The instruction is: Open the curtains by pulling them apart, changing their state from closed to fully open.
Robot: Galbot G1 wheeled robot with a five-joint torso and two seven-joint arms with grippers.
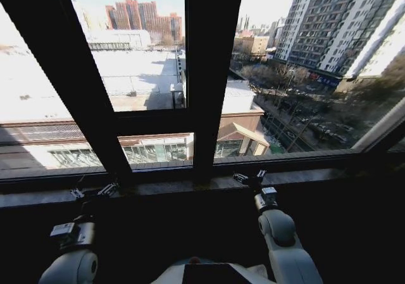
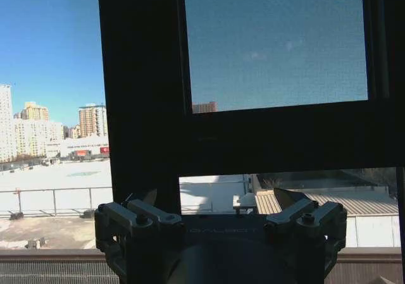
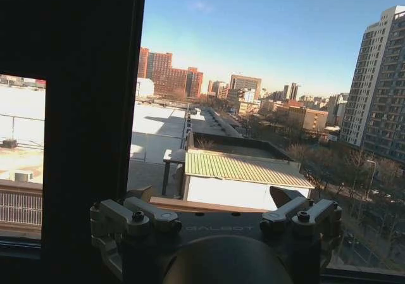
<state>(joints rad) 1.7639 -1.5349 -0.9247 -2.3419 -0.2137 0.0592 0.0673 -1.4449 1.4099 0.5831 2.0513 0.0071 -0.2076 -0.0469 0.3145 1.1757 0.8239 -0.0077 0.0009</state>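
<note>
The left gripper (image 1: pixel 95 192) is held low by the stone window sill (image 1: pixel 177 186), its ribbed metal fingers (image 2: pixel 136 216) spread with nothing between them. Flat matte-black window frame bars (image 1: pixel 212 75) cross bare glass. The right gripper (image 1: pixel 250 178), stamped "GALBOT", is likewise released near the sill. A sliver of pale curtain (image 1: pixel 380 129) slants at the far right edge.

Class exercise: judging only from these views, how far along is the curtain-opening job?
Done, it seems: the window frame stands uncovered, with no curtain fabric across the glass in the head view. In hand: nothing; the left pincer and right pincer rest low by the sill, both open and empty. Left: nothing that these views show.
</note>
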